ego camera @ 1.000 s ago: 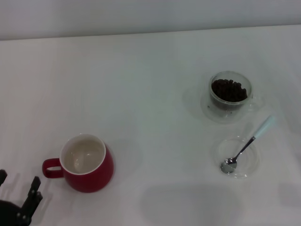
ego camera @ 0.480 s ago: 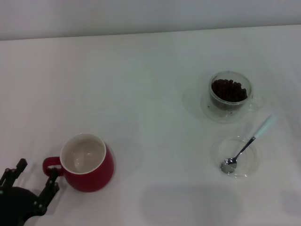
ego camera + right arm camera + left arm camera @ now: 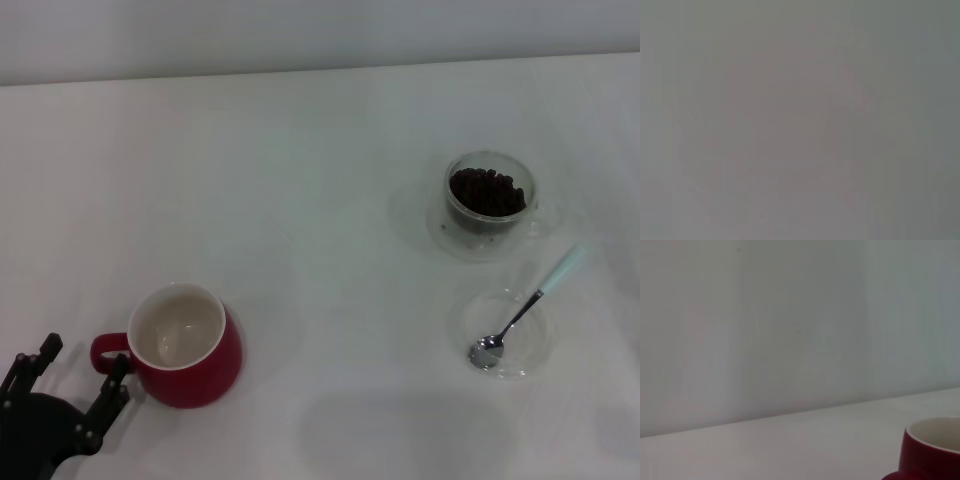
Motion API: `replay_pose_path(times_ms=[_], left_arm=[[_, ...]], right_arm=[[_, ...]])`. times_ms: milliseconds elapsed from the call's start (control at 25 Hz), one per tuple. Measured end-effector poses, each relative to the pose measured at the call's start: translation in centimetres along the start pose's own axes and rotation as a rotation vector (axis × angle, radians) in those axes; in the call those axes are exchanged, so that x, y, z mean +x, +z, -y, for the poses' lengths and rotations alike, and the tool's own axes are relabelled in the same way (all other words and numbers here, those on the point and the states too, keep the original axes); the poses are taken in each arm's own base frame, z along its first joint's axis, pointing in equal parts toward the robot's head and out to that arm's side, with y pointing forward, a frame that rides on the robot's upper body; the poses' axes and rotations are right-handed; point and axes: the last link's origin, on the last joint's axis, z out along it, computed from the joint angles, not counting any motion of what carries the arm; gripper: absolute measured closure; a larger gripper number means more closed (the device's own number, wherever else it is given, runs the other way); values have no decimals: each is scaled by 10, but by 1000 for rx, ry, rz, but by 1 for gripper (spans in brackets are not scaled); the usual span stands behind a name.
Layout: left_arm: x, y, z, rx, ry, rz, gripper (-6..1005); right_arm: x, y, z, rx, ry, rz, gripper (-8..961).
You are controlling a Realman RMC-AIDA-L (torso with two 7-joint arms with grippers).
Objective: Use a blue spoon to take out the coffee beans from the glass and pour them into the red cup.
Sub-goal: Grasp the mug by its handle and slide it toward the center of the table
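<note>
One blue spoon [image 3: 523, 312] lies at near right, bowl in a shallow clear dish [image 3: 502, 334], pale handle pointing far-right over its rim. Just beyond stands the glass [image 3: 489, 201] of coffee beans [image 3: 487, 190] on its saucer. Red cup [image 3: 186, 345] sits near left on the white bench [image 3: 320, 150], handle leftward. Left tool [image 3: 72, 378], fingers apart, hovers beside that handle. No writing is legible.
</note>
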Motion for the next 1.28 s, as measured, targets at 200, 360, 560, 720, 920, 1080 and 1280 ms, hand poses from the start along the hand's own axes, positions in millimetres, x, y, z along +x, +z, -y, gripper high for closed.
replay_pose_path(times_ms=[200,360,560,720,920,1080,1280], left_arm=[[-1,-2,3,15,-1,5,232],[-3,0,4,15,0,22,234],[-3,4,5,11,3,29,237],[-1,8,5,4,6,21,313],[1,13,6,-7,13,13,379],[1,15,5,-13,18,17,398],[-2,12,0,-19,9,27,419]], right_arm=[[2,-3,-1,11,15,-9,96],[3,-3,-2,6,17,-12,96],[3,0,-6,-6,24,-10,96],[2,0,-9,-11,34,2,96],[3,1,-10,-14,37,0,96],[4,4,-11,-15,39,-2,96],[5,6,-13,-19,43,-4,96]])
